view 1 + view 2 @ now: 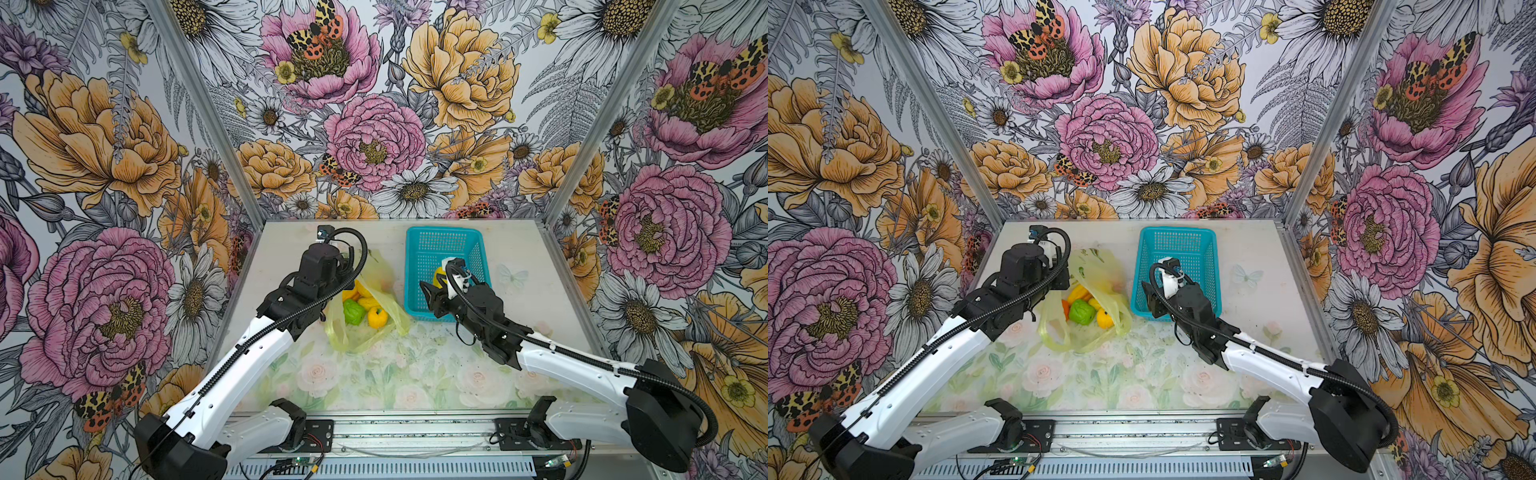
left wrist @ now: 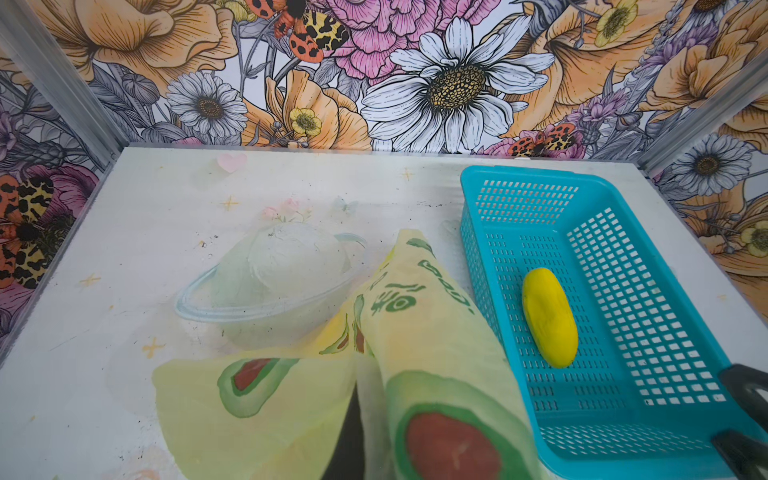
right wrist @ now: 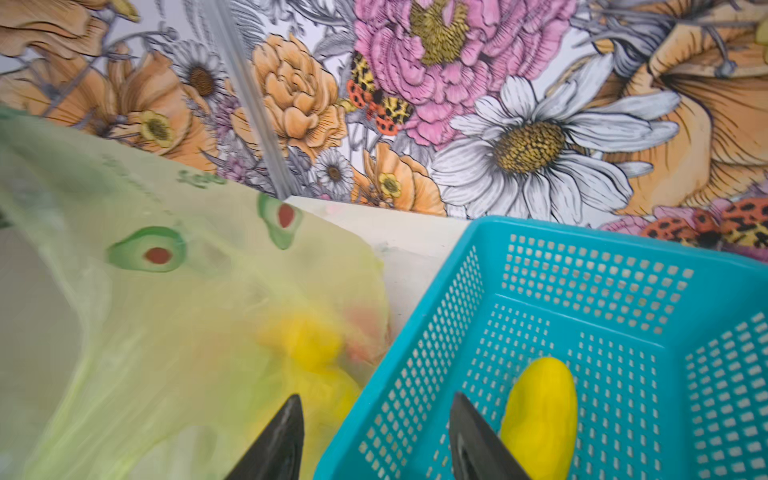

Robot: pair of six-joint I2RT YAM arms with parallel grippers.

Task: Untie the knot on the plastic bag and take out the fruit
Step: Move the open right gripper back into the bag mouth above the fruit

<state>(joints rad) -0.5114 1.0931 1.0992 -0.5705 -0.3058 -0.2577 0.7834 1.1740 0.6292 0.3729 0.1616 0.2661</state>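
My left gripper (image 1: 351,270) is clenched on the edge of the plastic bag (image 1: 386,282) and holds it up. My right gripper (image 3: 376,397) has its jaws apart and empty, over the rim of the blue basket (image 3: 582,232). I see no knot, so I think that part is done. 1 long yellow fruit (image 3: 540,415) lies in the basket. The other fruit (image 1: 352,311) are in the bag.

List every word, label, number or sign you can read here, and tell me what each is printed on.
Nothing reads clearly enough to quote.
plastic bag: green printed characters, slanted and creased in the left wrist view, blurred in the right wrist view; unreadable.
basket, yellow fruit: no print shows.
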